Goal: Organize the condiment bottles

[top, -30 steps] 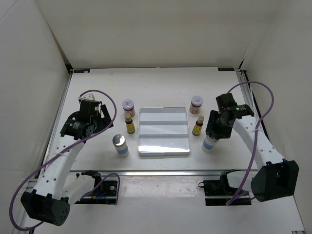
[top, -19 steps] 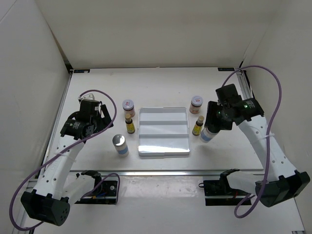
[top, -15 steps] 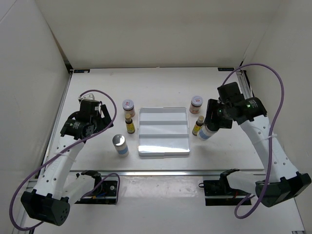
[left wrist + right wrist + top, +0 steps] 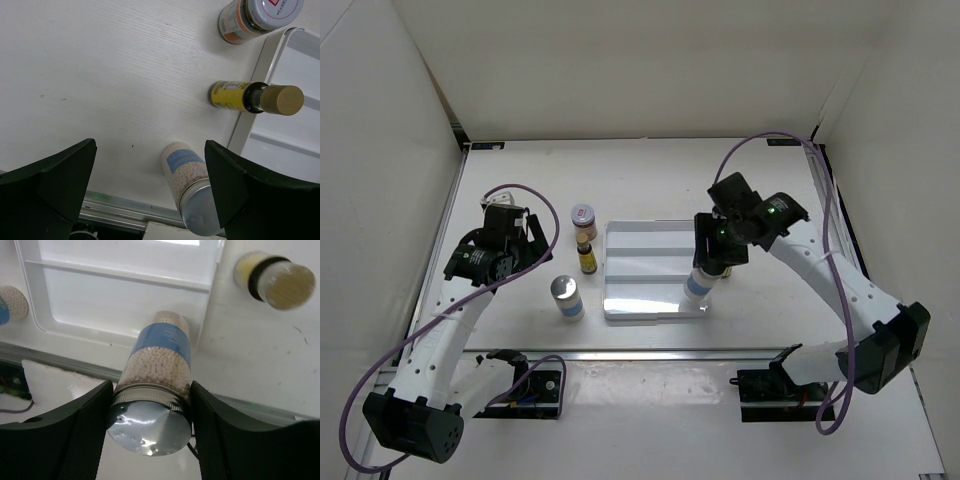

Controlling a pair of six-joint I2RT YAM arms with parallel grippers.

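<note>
Condiment bottles begin to move: a second ago our right end effector (image 4: 712, 260) gripped one white blue-labelled bottle (image 4: 697, 285) standing on the bench (image 4: 520, 180) to the right of the tray (image 4: 640, 262). Now it has swung that bottle left, so it hangs tilted over the tray's near right corner, clamped near its silver cap; whether its base touches the tray we cannot tell. We judge the first placement is close, with lowering and release left. Our left end effector (image 4: 149, 150) has not shifted. It gapes wide and empty to the left of the second white bottle (image 4: 190, 190), the small yellow-labelled bottle and the jar (image 4: 250, 17), all just left of the tray.
</note>
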